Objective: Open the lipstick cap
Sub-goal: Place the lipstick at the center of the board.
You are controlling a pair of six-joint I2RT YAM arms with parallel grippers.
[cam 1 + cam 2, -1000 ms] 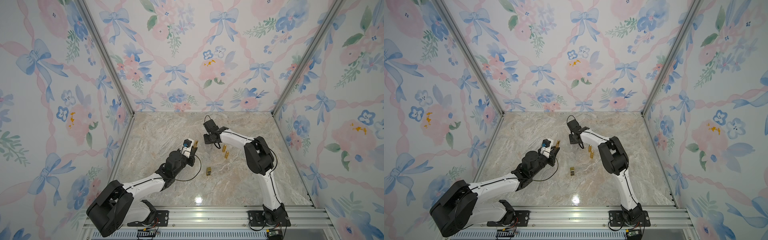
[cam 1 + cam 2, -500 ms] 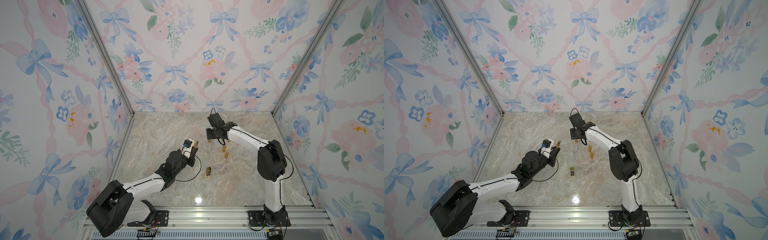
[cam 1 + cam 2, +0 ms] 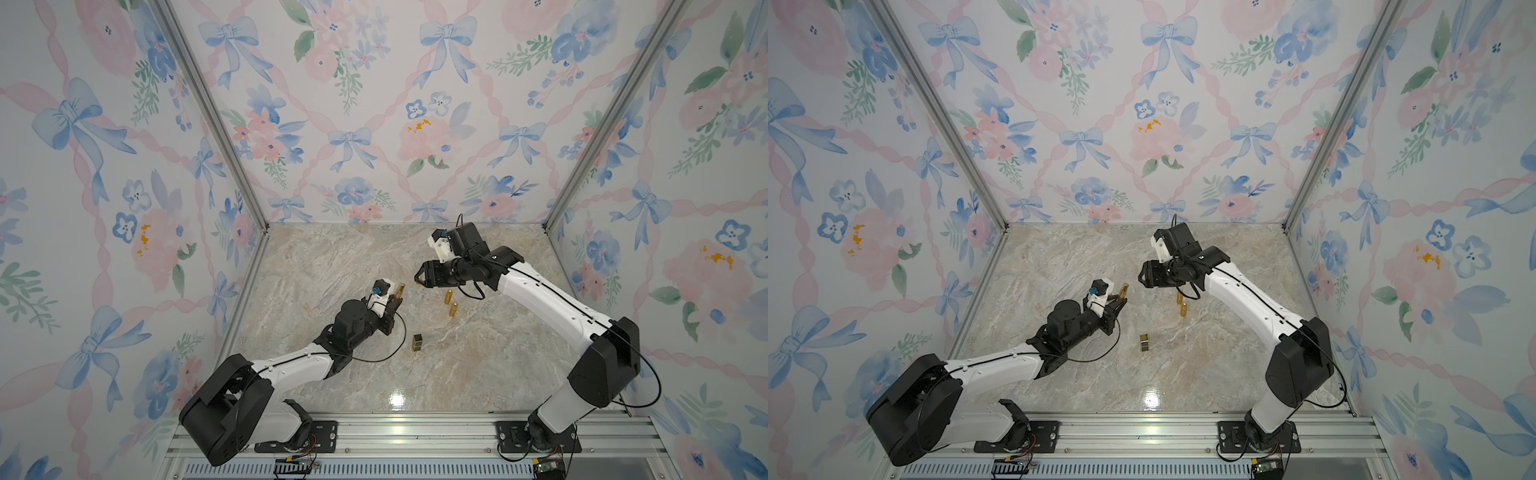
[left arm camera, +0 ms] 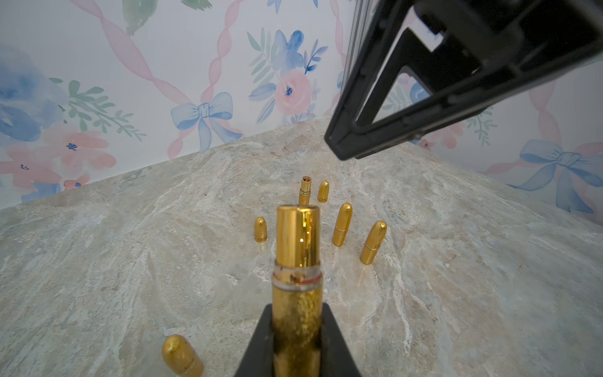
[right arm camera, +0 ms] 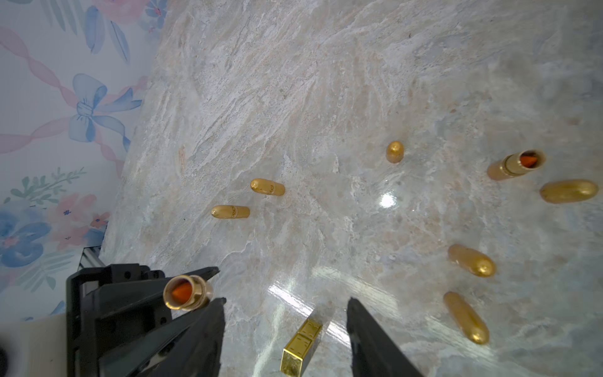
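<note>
Left claw (image 3: 395, 301): clamped on the base of the lipstick (image 3: 400, 288). The tube sticks out past the fingertips and is held clear of the bench (image 3: 332, 266). The cap is off; the right wrist view looks straight into the open end, with the orange stick visible inside.

Right claw (image 3: 419, 277): jaws apart, nothing between them. It hangs above the bench facing the left claw, near the lipstick's tip but with a clear gap, no contact.

Ahead of the left claw's tip, and below the right claw, a cluster of gold pieces stands on the bench:
- two caps (image 4: 260, 229) (image 4: 323, 191), short and loose
- two bullets (image 4: 342, 224) (image 4: 373, 242), each showing a seam ring
- a second open tube (image 4: 305, 191), just beside the farther cap, red stick showing

Can't tell which cap belongs to the held lipstick.

Another gold piece (image 4: 181, 357) sits on the bench just beside the left claw, low in its wrist view.

The square tube (image 5: 300, 347) shows in the gap between the right claw's fingers in the wrist view, but it is down on the bench and not gripped. In both top views it stands apart from both claws.
</note>
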